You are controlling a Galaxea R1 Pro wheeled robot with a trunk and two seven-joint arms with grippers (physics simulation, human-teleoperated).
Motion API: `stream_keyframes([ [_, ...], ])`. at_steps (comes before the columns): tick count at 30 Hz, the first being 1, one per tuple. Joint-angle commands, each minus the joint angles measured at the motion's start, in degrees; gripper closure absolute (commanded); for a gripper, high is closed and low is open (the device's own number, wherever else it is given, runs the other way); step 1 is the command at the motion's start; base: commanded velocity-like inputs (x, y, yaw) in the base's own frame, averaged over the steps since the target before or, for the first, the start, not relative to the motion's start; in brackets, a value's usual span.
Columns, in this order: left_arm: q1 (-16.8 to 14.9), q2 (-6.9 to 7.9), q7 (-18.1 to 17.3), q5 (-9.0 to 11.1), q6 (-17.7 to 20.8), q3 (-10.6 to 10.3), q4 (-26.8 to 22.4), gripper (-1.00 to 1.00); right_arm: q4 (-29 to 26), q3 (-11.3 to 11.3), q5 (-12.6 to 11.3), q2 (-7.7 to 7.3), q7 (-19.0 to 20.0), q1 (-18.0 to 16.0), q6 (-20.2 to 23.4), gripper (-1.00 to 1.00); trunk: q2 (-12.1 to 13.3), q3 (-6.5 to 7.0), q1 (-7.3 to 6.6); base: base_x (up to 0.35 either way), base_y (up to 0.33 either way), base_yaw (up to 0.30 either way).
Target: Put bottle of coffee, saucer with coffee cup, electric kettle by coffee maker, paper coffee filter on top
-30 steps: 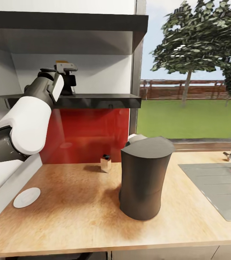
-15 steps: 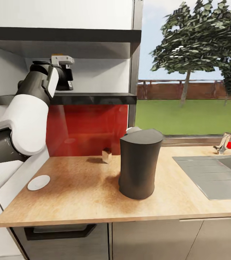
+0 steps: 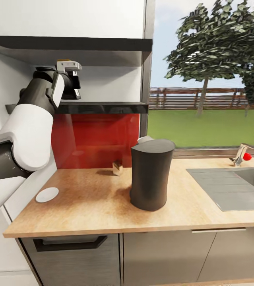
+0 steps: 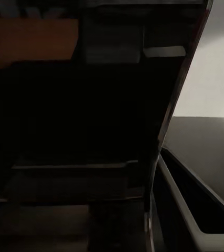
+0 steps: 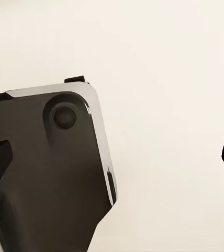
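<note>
Left gripper point(image 3: 74, 85), its grip state hidden, stayed at the kitchen shelf point(image 3: 103, 107) where the bottle of coffee presumably sat unseen, while the head camera pulled back, revealing cabinet fronts under the countertop point(image 3: 91, 206).

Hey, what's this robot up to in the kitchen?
It is setting up a coffee station. Its left arm is raised to the kitchen shelf, with the left gripper at shelf height, apparently going for the bottle of coffee, though the bottle is hidden and I cannot tell if the gripper has closed on anything. On the countertop stand the tall coffee maker, a white saucer near the left end, and a small box-like item by the red backsplash.
</note>
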Motion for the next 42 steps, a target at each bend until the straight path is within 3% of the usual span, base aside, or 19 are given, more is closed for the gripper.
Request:
stream_keyframes([
  [1,0.0,-0.08,-0.3,-0.4,0.2,0.4,-0.1,1.00,0.0,-0.2,-0.3,0.01,0.0,0.0,-0.2,-1.00,0.0,-0.02,0.02,-0.005,0.000,-0.159],
  [5,0.0,-0.08,-1.1,-0.4,0.2,0.4,-0.1,1.00,0.0,-0.2,-0.3,0.01,0.0,0.0,-0.2,-1.00,0.0,0.04,0.02,-0.002,0.000,-0.214],
  [10,0.0,0.65,-8.7,-0.7,0.2,0.4,-1.6,1.00,-0.1,-0.2,-0.3,0.01,0.0,0.0,-0.2,-1.00,0.0,0.13,0.02,0.000,0.000,-0.236],
  [12,0.1,1.58,-11.0,-0.7,0.2,0.4,-3.4,1.00,-0.1,-0.2,-0.3,0.01,0.0,0.0,-0.2,-1.00,0.0,0.14,0.02,0.000,0.000,-0.104],
  [20,0.1,8.54,-26.3,-0.9,1.4,0.4,-7.6,1.00,-0.2,-0.2,-0.4,0.08,0.0,0.0,-0.2,-1.00,0.0,0.15,0.02,-0.001,0.000,-0.021],
  [26,1.7,10.23,-29.0,-1.0,1.9,0.4,-7.8,1.00,-0.3,-0.1,-0.4,0.17,0.0,0.0,-0.2,-1.00,0.0,0.15,0.02,-0.146,0.000,-0.001],
  [42,2.9,10.29,-29.2,-0.9,2.0,-2.1,-7.8,1.00,-0.3,-0.1,-0.4,0.19,0.0,0.0,-0.2,-1.00,0.0,0.15,0.02,-0.323,-0.029,0.000],
])
